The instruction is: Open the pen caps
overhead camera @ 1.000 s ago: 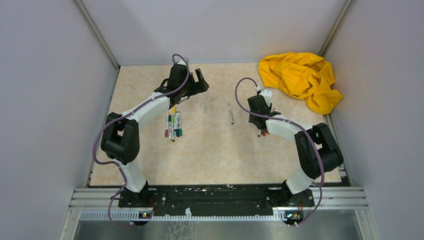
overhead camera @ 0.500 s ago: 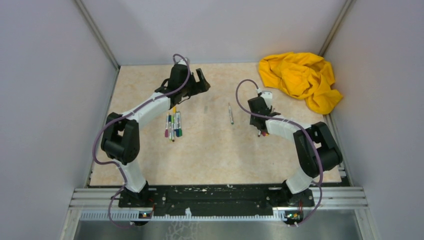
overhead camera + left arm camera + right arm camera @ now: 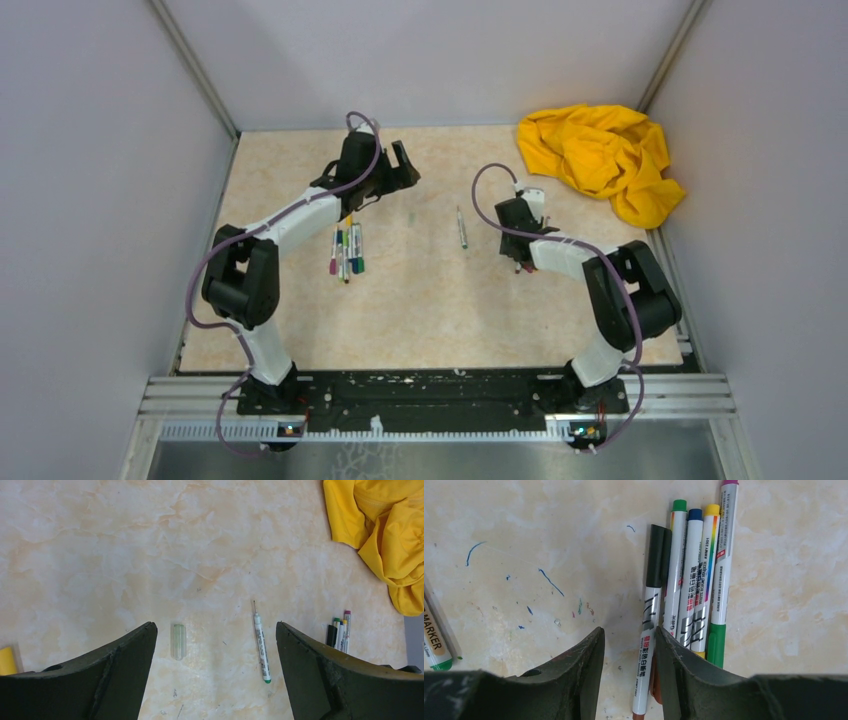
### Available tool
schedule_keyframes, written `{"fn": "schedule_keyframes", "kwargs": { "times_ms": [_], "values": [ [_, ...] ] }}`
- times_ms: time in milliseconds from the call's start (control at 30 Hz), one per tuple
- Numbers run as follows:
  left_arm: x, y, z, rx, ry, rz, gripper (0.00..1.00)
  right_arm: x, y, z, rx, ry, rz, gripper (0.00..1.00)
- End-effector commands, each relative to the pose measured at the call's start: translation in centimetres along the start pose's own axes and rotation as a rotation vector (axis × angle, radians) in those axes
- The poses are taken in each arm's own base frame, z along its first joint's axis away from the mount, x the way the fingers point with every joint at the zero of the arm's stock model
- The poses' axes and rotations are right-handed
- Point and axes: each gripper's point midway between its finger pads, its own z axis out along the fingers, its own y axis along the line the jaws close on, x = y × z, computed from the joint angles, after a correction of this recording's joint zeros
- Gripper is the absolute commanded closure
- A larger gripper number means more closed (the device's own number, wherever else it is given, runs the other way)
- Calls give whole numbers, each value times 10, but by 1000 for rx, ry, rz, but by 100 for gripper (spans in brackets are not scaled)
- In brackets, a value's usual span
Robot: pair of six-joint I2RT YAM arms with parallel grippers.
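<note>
My left gripper point(image 3: 215, 625) hangs open over bare table, just left of centre in the top view point(image 3: 406, 167). A translucent greenish pen cap point(image 3: 178, 641) lies loose just inside its left finger, with an uncapped white pen point(image 3: 261, 642) further right. My right gripper point(image 3: 628, 630) is open and low over a row of capped markers point(image 3: 694, 580). One white marker point(image 3: 644, 670) lies between its fingers, close to the right finger, with a gap on the left. Black point(image 3: 657, 555) and green point(image 3: 716, 645) caps show. In the top view this gripper point(image 3: 517, 225) sits right of centre.
A crumpled yellow cloth point(image 3: 600, 160) lies in the far right corner. A second bunch of markers point(image 3: 346, 250) lies under the left forearm. The lone uncapped pen point(image 3: 462, 228) and the loose cap point(image 3: 410, 217) rest mid-table. Grey walls close three sides.
The right wrist has edged slightly toward the front above its markers, jaws narrowing a touch. The left arm has barely moved.
</note>
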Motion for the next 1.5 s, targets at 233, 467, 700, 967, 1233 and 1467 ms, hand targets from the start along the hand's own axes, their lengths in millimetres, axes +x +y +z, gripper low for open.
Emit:
{"fn": "schedule_keyframes", "kwargs": {
  "times_ms": [233, 467, 700, 967, 1233, 1467],
  "values": [
    [-15, -16, -12, 55, -46, -10, 6, 17, 0, 6, -7, 50, 24, 65],
    [-12, -15, -10, 56, -41, -13, 6, 26, 1, 5, -16, 91, 8, 100],
    [-6, -34, -15, 158, 11, -10, 5, -8, 35, -27, -225, -68, -64, 100],
    [26, -68, -15, 381, 155, -123, 7, -41, 107, -81, -571, -164, -121, 100],
    [48, -77, -18, 460, 245, -190, 11, -56, 150, -104, -733, -193, -127, 100],
    [64, -78, -13, 475, 297, -217, 16, -68, 177, -115, -793, -202, -134, 100]
  ]
}}
